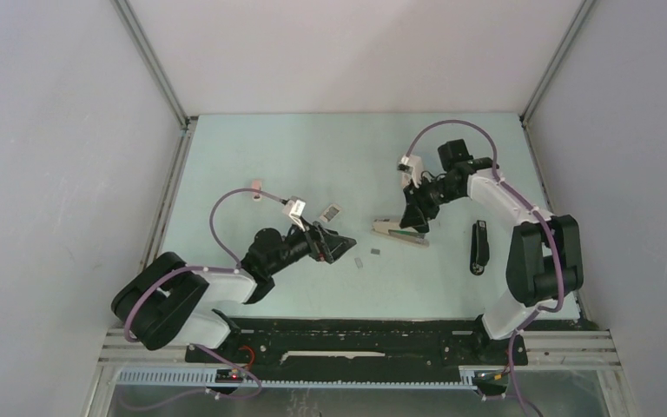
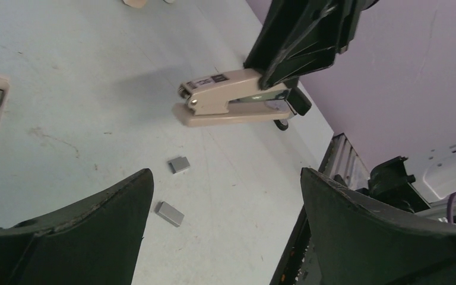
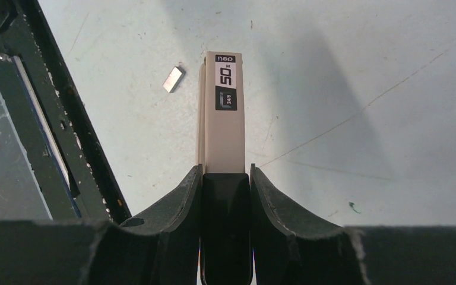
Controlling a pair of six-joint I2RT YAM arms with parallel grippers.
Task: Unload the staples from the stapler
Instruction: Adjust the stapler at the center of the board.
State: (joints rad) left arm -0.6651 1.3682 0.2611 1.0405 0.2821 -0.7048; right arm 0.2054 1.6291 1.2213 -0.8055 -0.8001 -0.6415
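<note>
Long slim beige-silver metal stapler w/ black end (image 3: 222,113) sits btwn the right gripper (image 3: 225,172) fingers, which are clamped on the black end. The body points straight out past the fingertips. Can't tell if it rests on the pale green table (image 3: 362,71) or hangs just above it. Two tiny silver-grey metal staples (image 2: 179,164), short strips, lie loose just ahead of the left gripper (image 2: 225,175), btwn its fingers and the stapler. Those fingers are spread wide, nothing held. Prob partly done: some staples are out. Whether more sit inside isn't visible, so checking and emptying the magazine looks like what's left.
</note>
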